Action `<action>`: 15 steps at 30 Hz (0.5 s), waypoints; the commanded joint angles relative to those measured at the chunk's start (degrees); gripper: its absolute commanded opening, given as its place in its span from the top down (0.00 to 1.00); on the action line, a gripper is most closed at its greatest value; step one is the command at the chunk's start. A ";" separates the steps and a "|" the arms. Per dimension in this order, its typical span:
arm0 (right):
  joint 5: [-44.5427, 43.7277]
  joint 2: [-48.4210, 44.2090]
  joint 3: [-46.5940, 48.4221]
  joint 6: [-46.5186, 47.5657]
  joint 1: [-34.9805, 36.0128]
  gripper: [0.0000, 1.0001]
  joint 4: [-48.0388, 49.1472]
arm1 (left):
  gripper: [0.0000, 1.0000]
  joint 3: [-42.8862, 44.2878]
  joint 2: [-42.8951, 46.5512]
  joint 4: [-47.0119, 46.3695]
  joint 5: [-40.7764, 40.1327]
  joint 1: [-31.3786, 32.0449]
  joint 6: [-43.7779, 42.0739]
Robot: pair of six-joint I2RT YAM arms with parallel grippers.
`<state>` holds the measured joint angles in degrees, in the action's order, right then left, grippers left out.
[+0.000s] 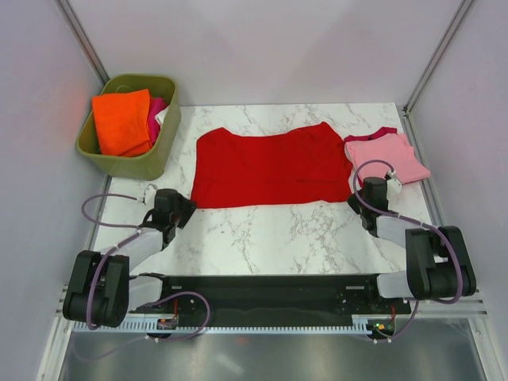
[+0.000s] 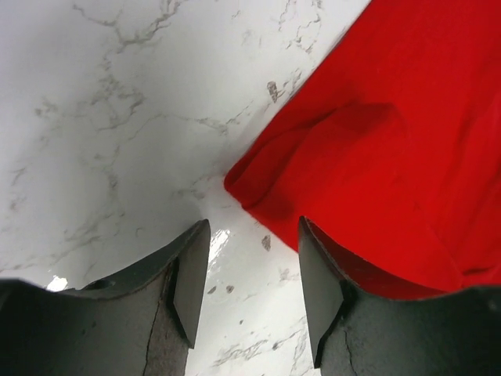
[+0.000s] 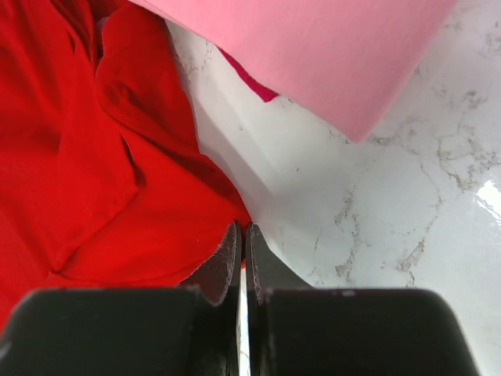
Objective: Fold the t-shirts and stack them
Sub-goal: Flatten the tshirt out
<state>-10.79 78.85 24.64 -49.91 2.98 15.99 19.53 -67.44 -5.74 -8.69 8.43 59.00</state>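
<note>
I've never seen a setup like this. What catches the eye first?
The big red shirt, spread flat in the middle, stands out most, with a smaller folded pink shirt just right of it. At the back left, a green tub holds bright orange cloth.

A white marble surface is seen from above, enclosed by pale walls. A bright red t-shirt is spread flat across its middle. A smaller light pink t-shirt with a dark pink cloth under it is laid just beside it on the right. An olive-green tub is set at the far left corner, filled with orange cloth and a glimpse of magenta. The left claw is placed at the red shirt's near left corner, the right claw at its near right corner. The left one is half open, the right one closed.
</note>
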 commanded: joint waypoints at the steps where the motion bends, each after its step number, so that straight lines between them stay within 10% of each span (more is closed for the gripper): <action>1: 0.68 0.52 -0.65 -0.89 -0.17 0.98 3.00 | 0.44 -0.46 -3.83 -6.38 -0.01 0.10 5.67; 5: 0.42 -0.36 -1.09 -0.89 -0.17 0.98 3.17 | 0.51 0.51 -8.32 -8.32 0.96 0.36 7.44; 12: -0.55 -2.64 -1.97 -0.80 -0.26 0.96 3.08 | 0.98 0.33 -6.65 -6.31 -3.96 0.54 9.55; 15: -2.04 -4.49 -2.93 -1.07 -0.17 0.67 2.64 | 0.98 1.03 -6.22 -3.77 -5.90 0.54 8.85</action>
<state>-10.70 76.79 22.72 -50.68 2.98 17.15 19.86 -74.67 -12.32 -9.72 8.80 66.41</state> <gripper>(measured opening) 0.287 0.033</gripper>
